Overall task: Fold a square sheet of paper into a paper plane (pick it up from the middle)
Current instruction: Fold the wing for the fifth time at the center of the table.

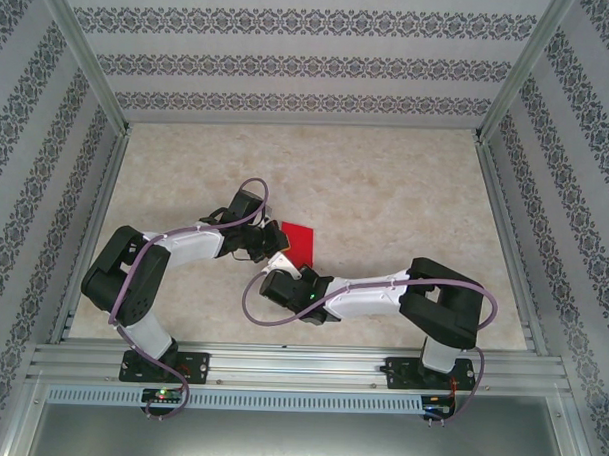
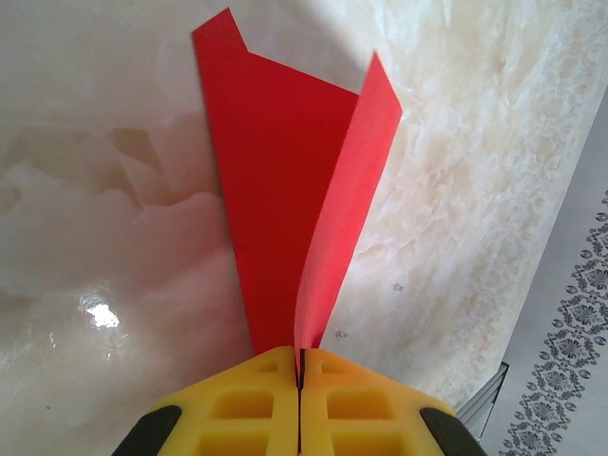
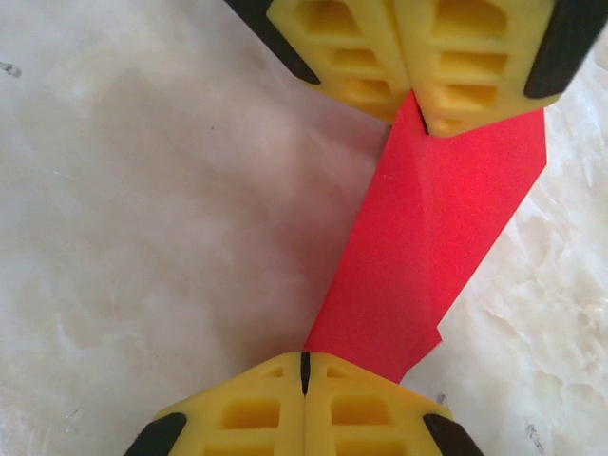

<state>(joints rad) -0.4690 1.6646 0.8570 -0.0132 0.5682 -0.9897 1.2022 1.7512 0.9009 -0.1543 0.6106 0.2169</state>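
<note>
The red paper (image 1: pixel 297 240) lies just left of the middle of the top view, on the marbled table (image 1: pixel 416 192); it is folded into a long tapering shape. In the left wrist view the red paper (image 2: pixel 285 190) runs from the top of the frame down to a narrow end at the bottom centre, one flap standing up on its right side. That narrow end sits in the seam of the left gripper (image 2: pixel 298 366), whose yellow fingers are pressed together on it. In the right wrist view the red paper (image 3: pixel 427 256) slants from the upper right down to the bottom centre, with the left gripper (image 3: pixel 418 114) clamped on its upper end. Its lower end meets the tips of the right gripper (image 3: pixel 304 366), whose fingers are closed flush; whether they pinch the sheet cannot be told. From above, the left gripper (image 1: pixel 267 239) and right gripper (image 1: pixel 283 267) sit close together beside the paper; patterned walls (image 1: pixel 290 67) enclose the table.
</note>
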